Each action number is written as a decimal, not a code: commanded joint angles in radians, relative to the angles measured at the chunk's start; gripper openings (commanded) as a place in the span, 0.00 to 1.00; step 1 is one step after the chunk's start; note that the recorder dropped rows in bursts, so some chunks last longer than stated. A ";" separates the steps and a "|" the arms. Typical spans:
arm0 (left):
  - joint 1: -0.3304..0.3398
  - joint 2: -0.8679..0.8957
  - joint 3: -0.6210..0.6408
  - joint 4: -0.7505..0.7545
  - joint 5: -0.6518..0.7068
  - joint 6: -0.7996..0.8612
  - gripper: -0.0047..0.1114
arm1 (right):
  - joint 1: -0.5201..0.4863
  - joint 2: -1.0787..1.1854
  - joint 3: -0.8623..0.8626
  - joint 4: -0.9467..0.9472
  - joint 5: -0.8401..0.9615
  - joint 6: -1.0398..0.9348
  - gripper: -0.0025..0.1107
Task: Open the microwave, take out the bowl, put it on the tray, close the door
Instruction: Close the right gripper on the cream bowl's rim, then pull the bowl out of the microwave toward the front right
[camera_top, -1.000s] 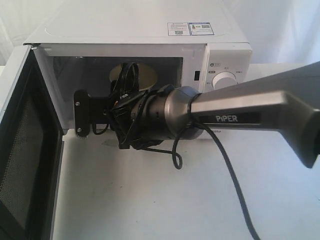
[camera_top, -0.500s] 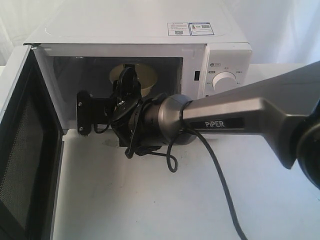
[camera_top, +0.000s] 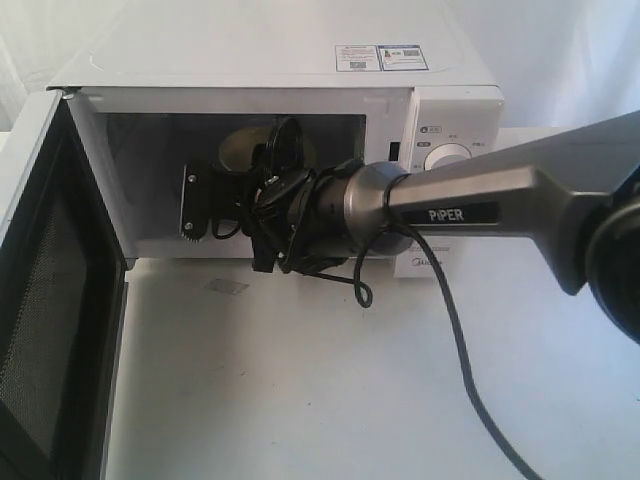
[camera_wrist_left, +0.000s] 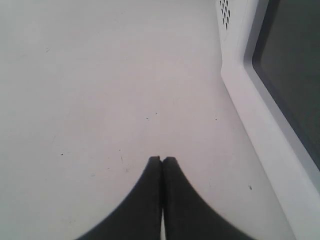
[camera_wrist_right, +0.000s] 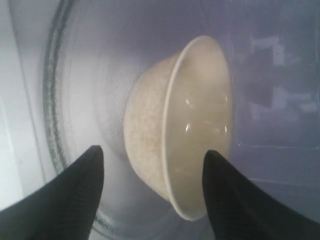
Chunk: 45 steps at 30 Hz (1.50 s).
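The white microwave (camera_top: 300, 60) stands at the back with its door (camera_top: 50, 300) swung wide open to the left. Inside, the cream bowl (camera_wrist_right: 180, 125) sits on the glass turntable (camera_wrist_right: 75, 100). In the exterior view only part of the bowl (camera_top: 235, 150) shows behind the wrist. My right arm (camera_top: 470, 200) reaches into the cavity. The right gripper (camera_wrist_right: 152, 152) is open, one finger (camera_wrist_right: 75, 190) outside the bowl's wall and the other over its mouth, neither touching it. My left gripper (camera_wrist_left: 161, 159) is shut and empty, well above the white table beside the door's outer face (camera_wrist_left: 290, 65). No tray is in view.
The microwave's dial panel (camera_top: 450, 157) is just right of the cavity, close above my right arm. A black cable (camera_top: 460, 340) trails from the wrist over the white table (camera_top: 300, 380). The open door stands along the table's left side.
My right arm has pushed further into the microwave cavity, bringing the open gripper up around the bowl. The door has stayed open.
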 joint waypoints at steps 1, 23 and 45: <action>-0.004 -0.005 0.003 -0.004 0.002 -0.004 0.04 | -0.014 0.027 -0.032 -0.007 -0.010 0.013 0.51; -0.004 -0.005 0.003 -0.004 0.002 -0.004 0.04 | -0.023 0.142 -0.147 -0.007 -0.010 0.010 0.50; -0.004 -0.005 0.003 -0.004 0.002 -0.004 0.04 | 0.034 0.107 -0.146 0.171 0.037 0.033 0.02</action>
